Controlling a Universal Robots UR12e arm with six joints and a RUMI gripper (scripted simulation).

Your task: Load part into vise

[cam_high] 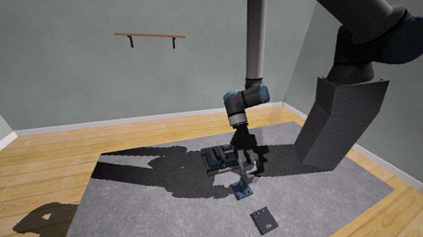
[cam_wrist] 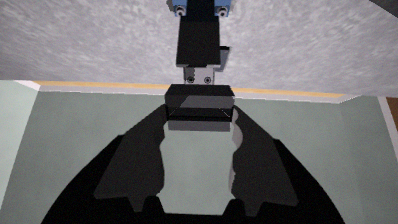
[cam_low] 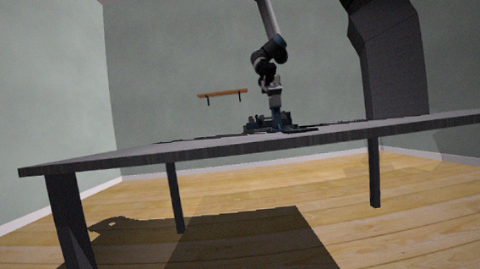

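Observation:
My gripper (cam_wrist: 199, 106) is shut on the part (cam_wrist: 200, 100), a dark grey block held across between the fingertips. The part is at the top of the blue V-block stand (cam_high: 241, 190) (cam_low: 277, 118), whose post and screwed bracket line up with it in the wrist view. Whether it rests in the V is not clear. The direction of the milled slot cannot be told. The open vise (cam_high: 214, 160) (cam_low: 258, 121) is beside the stand, partly behind the gripper and in shadow. No block shows on the infeed plate (cam_high: 264, 221).
The grey table (cam_high: 134, 222) (cam_low: 140, 156) carries the vise, stand and plate. The robot's pedestal (cam_high: 327, 133) (cam_low: 397, 73) rises at the right. An orange shelf (cam_high: 150, 36) (cam_low: 222, 93) is on the back wall.

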